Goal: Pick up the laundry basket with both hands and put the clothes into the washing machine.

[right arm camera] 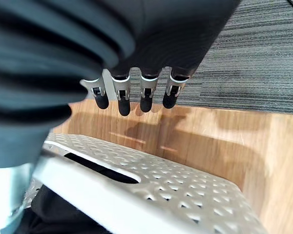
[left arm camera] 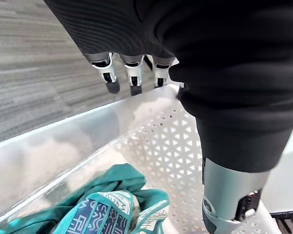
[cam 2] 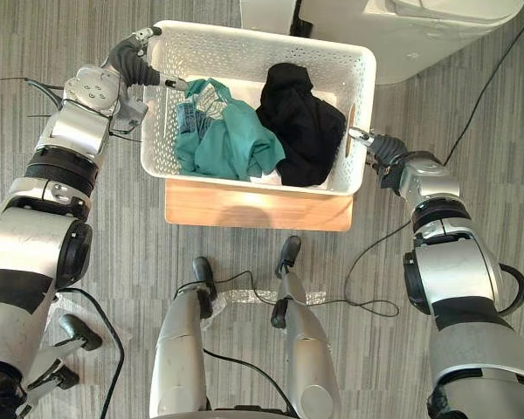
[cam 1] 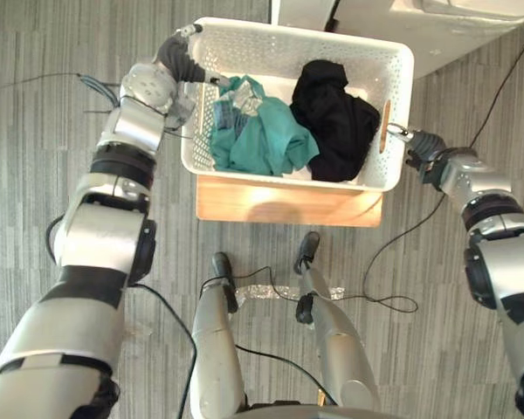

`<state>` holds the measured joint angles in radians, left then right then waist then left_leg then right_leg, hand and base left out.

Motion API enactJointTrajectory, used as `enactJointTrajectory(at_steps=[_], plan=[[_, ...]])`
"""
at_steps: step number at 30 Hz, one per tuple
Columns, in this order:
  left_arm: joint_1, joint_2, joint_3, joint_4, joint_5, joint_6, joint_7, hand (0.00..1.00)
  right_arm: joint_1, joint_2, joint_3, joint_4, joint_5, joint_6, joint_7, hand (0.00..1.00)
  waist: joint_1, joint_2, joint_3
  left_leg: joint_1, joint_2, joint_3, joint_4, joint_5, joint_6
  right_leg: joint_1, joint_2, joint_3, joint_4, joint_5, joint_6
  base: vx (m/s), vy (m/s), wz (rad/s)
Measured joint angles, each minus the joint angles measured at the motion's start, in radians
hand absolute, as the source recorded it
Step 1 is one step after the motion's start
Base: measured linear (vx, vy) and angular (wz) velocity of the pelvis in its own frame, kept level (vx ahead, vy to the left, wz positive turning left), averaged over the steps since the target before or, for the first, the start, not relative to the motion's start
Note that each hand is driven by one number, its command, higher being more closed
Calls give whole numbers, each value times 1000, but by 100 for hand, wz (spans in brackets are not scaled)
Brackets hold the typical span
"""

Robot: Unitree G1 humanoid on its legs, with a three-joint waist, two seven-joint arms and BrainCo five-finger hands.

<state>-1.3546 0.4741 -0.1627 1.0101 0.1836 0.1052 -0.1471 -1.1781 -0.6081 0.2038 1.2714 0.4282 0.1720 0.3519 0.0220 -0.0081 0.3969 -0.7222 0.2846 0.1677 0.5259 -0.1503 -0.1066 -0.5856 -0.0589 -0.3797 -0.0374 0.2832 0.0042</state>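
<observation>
your left hand [cam 1: 182,59] sits at the far left corner of the laundry basket [cam 1: 271,45], with the arm bent and reaching forward along the basket's left side. its fingers [left arm camera: 133,77] extend straight at a slant outside the rim and the thumb is inside the wall, so it straddles the rim loosely and grips nothing. that reads as set-up for a two-sided lift. the basket rests on the wooden stand [cam 1: 288,202] and covers all but the stand's near edge. inside, the teal garment [cam 1: 258,135] is heaped at the left end and the black garment [cam 1: 336,122] at the right end. your right hand [cam 1: 422,147] is at the middle of the right end wall, beside the handle slot [right arm camera: 100,168], with the forearm angled in from the right. its fingers [right arm camera: 145,95] are also straight, outside the wall, closed on nothing. the washing machine [cam 1: 437,35] stands just past the basket's far right corner.
</observation>
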Motion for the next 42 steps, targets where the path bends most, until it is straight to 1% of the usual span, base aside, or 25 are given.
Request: enactJointTrajectory(at_steps=[3,6,8,9,11,13,14,16,18,20,22,24,26,27,29,33,35,37,38,39,40,41,42], plan=[[0,-4,26,0,-26,0,14,0,0,-3,-2,0,0,0,0,0,3,0,0,-3,0,0,0,0,0,-3,0,0,0,0,0,-3,8,1],[0,-14,109,-1,-41,6,27,0,0,-4,-2,-5,2,-5,0,0,6,1,0,-5,2,2,0,2,0,-7,2,1,0,0,-1,-6,25,-4],[0,-18,180,-3,-59,9,49,0,0,-5,-2,-10,3,-7,0,0,12,1,-1,-5,6,5,0,3,-2,-9,5,3,0,0,-1,-5,17,-4],[0,-18,189,-4,-61,9,54,0,0,-6,-3,-10,4,-8,0,0,13,1,-1,-5,6,5,0,3,-2,-10,5,3,0,0,-1,-8,12,-5],[1,-18,266,-30,-86,14,94,0,1,-4,-10,-11,14,-10,-4,0,20,2,-1,-4,8,8,-4,5,-5,-12,7,5,0,-1,-5,-6,7,-2],[2,-18,328,-42,-118,13,129,0,7,1,-10,-14,28,-17,-10,0,20,2,-1,-2,9,7,-9,7,-6,-11,7,1,1,-9,-17,-4,1,2],[5,-18,347,-43,-139,9,148,0,10,4,-10,-20,35,-18,-13,0,20,2,-1,-1,9,8,-13,10,-8,-11,7,1,1,-7,-19,0,0,0],[24,-18,378,-43,-194,4,189,0,22,15,-4,-31,36,-38,-22,0,19,2,-1,6,9,9,-34,22,-15,-11,8,-1,1,-7,-20,12,-11,4],[43,-25,414,-43,-258,4,200,0,26,23,-1,-39,36,-44,-25,0,19,2,-1,8,11,8,-40,27,-17,-11,11,-4,0,-6,-20,0,0,0],[53,-28,443,-43,-282,4,207,0,27,28,2,-39,39,-45,-31,0,19,2,-1,9,12,8,-41,27,-17,-11,12,-3,0,-6,-20,0,0,0],[66,-29,485,-43,-293,4,214,0,25,31,16,-39,46,-46,-50,0,19,2,-1,10,12,8,-40,28,-17,-10,12,-3,0,-6,-20,0,0,0],[82,-29,501,-42,-299,3,211,0,22,29,37,-38,46,-46,-56,0,19,2,-1,12,13,9,-40,28,-17,-9,12,-2,0,-6,-21,0,0,0],[100,-30,522,-25,-300,4,183,0,18,32,51,-38,46,-46,-63,0,19,2,-1,12,14,9,-39,28,-17,-9,13,-2,0,-6,-21,-1,16,-1],[100,-30,522,-22,-300,5,180,0,18,33,52,-38,46,-46,-63,0,19,2,-1,11,14,9,-38,28,-17,-9,14,-2,0,-5,-21,0,0,0],[100,-30,519,-19,-299,6,147,0,11,38,53,-36,46,-45,-64,0,18,2,-1,11,14,9,-37,28,-17,-9,14,-1,-1,-4,-23,0,0,0],[100,-30,495,-19,-296,6,126,0,0,34,84,-30,46,-45,-67,0,17,2,-1,11,15,9,-37,28,-17,-9,14,-1,-1,-4,-23,-1,8,0],[100,-30,439,-19,-288,6,125,0,-2,32,88,-30,46,-45,-67,0,17,2,-1,9,15,8,-36,28,-17,-9,14,-1,-1,-4,-23,-1,16,1],[100,-30,321,-18,-251,5,91,0,-3,29,90,-30,45,-45,-67,0,17,2,-1,6,15,4,-35,28,-17,-9,14,-1,-1,-4,-23,-3,30,3],[100,-30,291,-18,-246,5,75,0,-3,28,91,-30,45,-45,-66,0,17,2,-1,5,15,4,-34,28,-17,-9,14,-2,-1,-4,-23,-2,31,1],[100,-30,223,-18,-237,3,49,0,-4,23,91,-29,44,-45,-65,0,20,2,-1,4,14,4,-27,28,-17,-9,14,-2,-1,-1,-27,-2,32,-1],[100,-30,160,-18,-229,0,39,0,-6,18,109,-29,42,-45,-65,0,20,2,-1,4,13,5,-22,28,-17,-10,13,-2,-1,0,-28,-3,34,-2],[100,-29,146,-17,-228,0,38,0,-7,14,118,-27,42,-45,-65,0,21,2,-1,3,13,5,-22,28,-16,-10,13,-2,-1,0,-28,-9,35,0],[100,-18,102,-17,-228,-3,30,0,-8,5,131,-23,41,-45,-64,0,24,2,-1,2,13,4,-23,28,-16,-10,13,-2,0,0,-28,0,0,0]])
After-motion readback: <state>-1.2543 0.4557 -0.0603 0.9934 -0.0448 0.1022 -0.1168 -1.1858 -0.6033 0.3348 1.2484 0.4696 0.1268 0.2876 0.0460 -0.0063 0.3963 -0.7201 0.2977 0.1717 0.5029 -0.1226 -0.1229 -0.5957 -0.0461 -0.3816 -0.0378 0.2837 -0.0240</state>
